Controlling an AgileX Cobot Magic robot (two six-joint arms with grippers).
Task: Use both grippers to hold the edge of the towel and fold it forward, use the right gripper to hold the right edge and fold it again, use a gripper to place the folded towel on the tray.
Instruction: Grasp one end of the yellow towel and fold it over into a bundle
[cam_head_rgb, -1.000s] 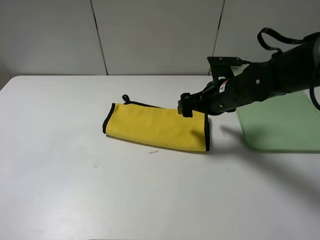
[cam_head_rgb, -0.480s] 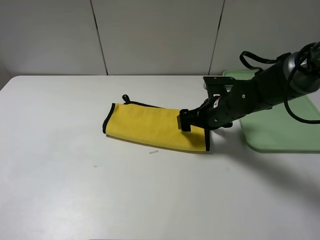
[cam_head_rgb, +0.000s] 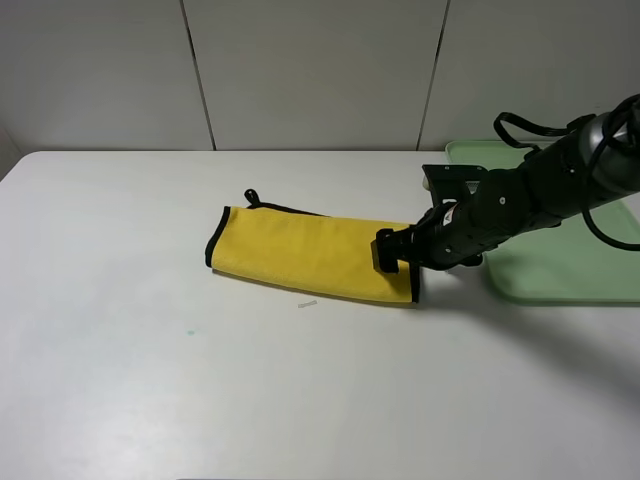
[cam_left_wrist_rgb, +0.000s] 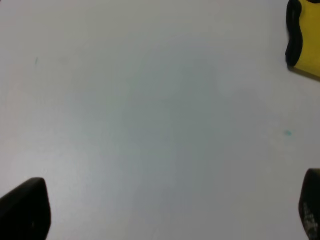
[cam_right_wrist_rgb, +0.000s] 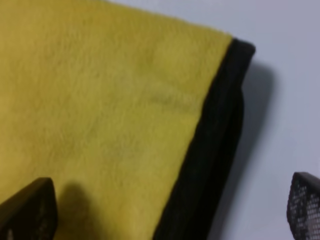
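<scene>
White table (cam_head_rgb: 120, 380) carries the folded towel (cam_head_rgb: 300, 255) midway between its left and right edges, long axis parallel to the front edge. Right gripper (cam_head_rgb: 385, 252), fingers apart, straddles the towel end facing the right edge. Left gripper (cam_left_wrist_rgb: 160, 215), fingers apart, hangs farther off over bare table.

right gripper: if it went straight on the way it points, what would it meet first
Most likely the yellow towel, at its black-trimmed right edge. The right gripper points down at it, jaws open astride that edge; its exact height is unclear.
</scene>
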